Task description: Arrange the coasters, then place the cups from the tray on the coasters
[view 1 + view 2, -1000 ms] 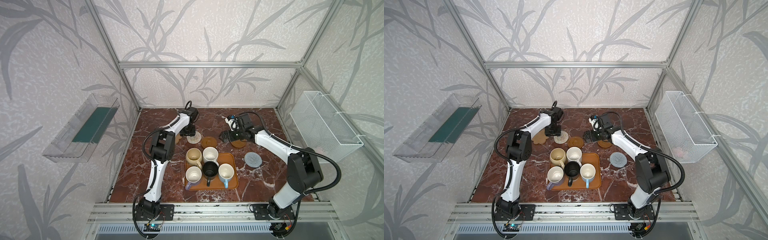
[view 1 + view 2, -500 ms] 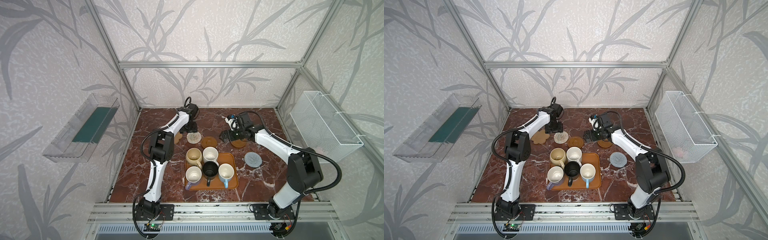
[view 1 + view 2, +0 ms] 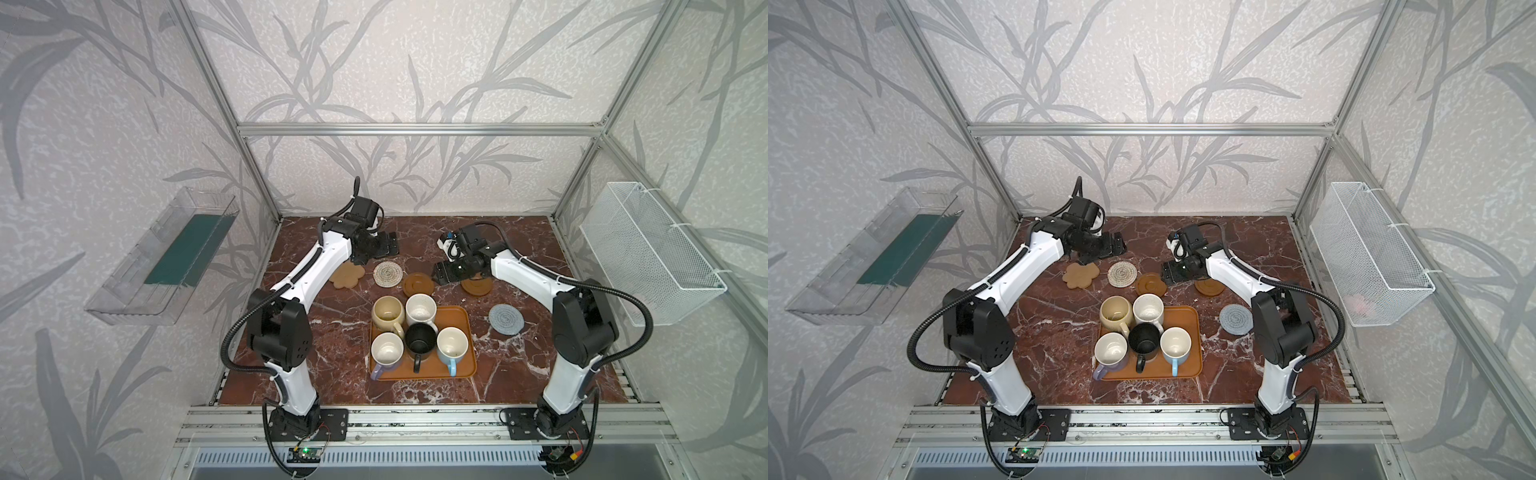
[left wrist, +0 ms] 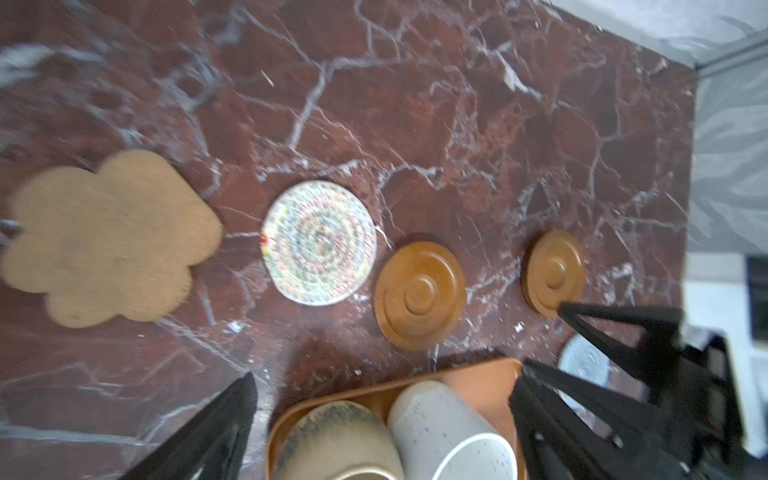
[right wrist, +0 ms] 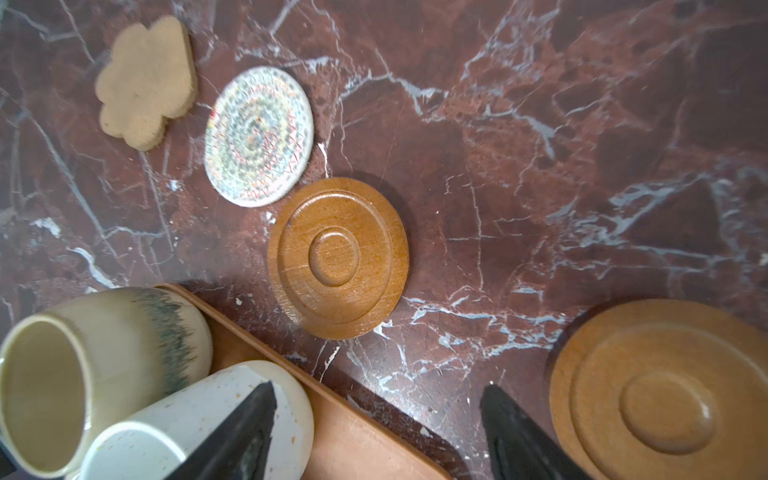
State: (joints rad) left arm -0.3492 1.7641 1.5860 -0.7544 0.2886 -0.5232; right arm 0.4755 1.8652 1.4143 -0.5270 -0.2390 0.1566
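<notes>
Top view of a red marble bench. An orange-brown tray sits near the middle, its long side running left to right. All five cups stand upright on it: beige and white at the back, lavender, black and light blue in front. The handles of the front three point toward the near edge.

Behind the tray four coasters lie flat in a left-to-right row: cork flower, cream woven round, wooden disc and second wooden disc. The grey-blue woven coaster lies apart, right of the tray.

The left pincer was low over the cream round a second ago. It has now lifted back toward the far wall, jaws spread wide and holding nothing. The right pincer has barely moved. It hovers between the two wooden discs with its jaws apart over bare bench, one finger just beside the second disc.

Bare bench lies left of the tray and along the near edge.
</notes>
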